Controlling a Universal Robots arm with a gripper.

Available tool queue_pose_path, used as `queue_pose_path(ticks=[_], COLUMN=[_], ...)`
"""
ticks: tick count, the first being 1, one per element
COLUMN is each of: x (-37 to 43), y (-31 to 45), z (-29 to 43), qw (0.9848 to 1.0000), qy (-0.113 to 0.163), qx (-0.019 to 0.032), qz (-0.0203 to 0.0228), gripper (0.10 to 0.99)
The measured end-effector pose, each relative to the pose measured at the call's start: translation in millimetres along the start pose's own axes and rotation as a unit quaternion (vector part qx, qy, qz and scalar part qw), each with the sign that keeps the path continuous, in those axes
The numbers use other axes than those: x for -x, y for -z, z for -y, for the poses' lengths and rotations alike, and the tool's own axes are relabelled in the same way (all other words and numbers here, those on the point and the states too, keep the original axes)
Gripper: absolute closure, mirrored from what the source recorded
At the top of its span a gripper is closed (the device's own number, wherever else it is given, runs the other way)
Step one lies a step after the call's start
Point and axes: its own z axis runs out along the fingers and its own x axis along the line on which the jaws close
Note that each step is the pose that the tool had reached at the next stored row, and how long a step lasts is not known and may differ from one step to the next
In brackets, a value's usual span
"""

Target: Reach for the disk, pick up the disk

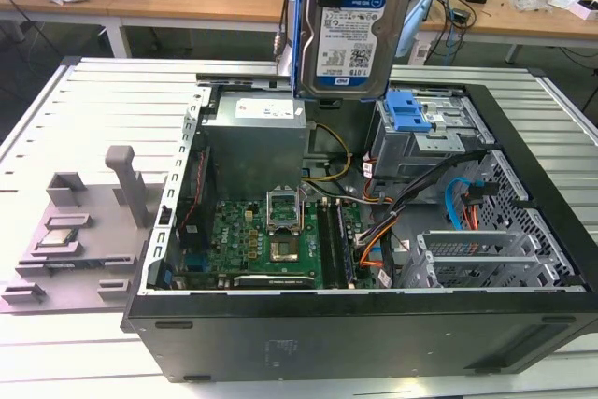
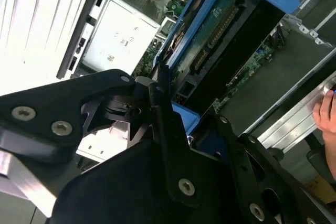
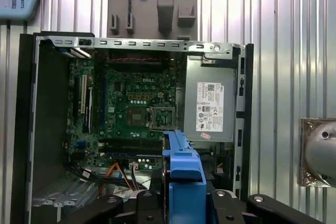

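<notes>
Exterior view: holding the disk (image 1: 350,30), a flat silver metal rectangle with a glossy label, upright and well above the open computer case (image 1: 374,334); pick-up judged essentially done, calling for a steady hold. Second wrist view: clamping the gripper (image 2: 170,111), black and bolted, on the disk's blue plastic frame. First wrist view: gripping that smooth frame edge-on, over the case's interior.

one disk (image 1: 350,30). one gripper (image 3: 184,204). one open computer case (image 1: 374,338) on one slatted surface (image 1: 93,109). inside the case: one power supply (image 1: 254,147), one motherboard (image 1: 252,242), one blue latch piece (image 1: 408,111). one grey fixture (image 1: 89,221), carrying one small square chip (image 1: 58,238). one hand (image 2: 326,114) in the second wrist view.
</notes>
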Motion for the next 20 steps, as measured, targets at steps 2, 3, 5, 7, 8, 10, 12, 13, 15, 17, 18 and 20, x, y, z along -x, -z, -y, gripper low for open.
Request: queue_pose_path(ticks=[2,3,5,7,8,10,12,13,15,17,18,20], x=[-8.9,-12.9,-19.4,-25.6,-28.7,-33.3,-37.2,-40.3,-47.6,-54.2,-56.9,-64.8], y=[-0.1,-0.2,-0.2,-0.3,-0.3,-0.3,-0.4,-0.5,-0.5,-0.6,-0.6,-0.7], z=[-0.5,-0.7,-0.9,-1.1,-1.1,-1.2,-1.3,-1.3,-1.5,-1.6,-1.6,-1.8], qw=[1.0,1.0,1.0,1.0,1.0,1.0,1.0,1.0,1.0,1.0,1.0,1.0], qy=[0.0,0.0,0.0,0.0,0.0,0.0,0.0,0.0,0.0,0.0,0.0,0.0], qx=[0.0,0.0,0.0,0.0,0.0,0.0,0.0,0.0,0.0,0.0,0.0,0.0], qz=[0.0,0.0,0.0,0.0,0.0,0.0,0.0001,0.0,0.0,0.0001,0.0,0.0], gripper=[0.718,0.718,0.718,0.718,0.718,0.718,0.718,0.718,0.718,0.718,0.718,0.718])
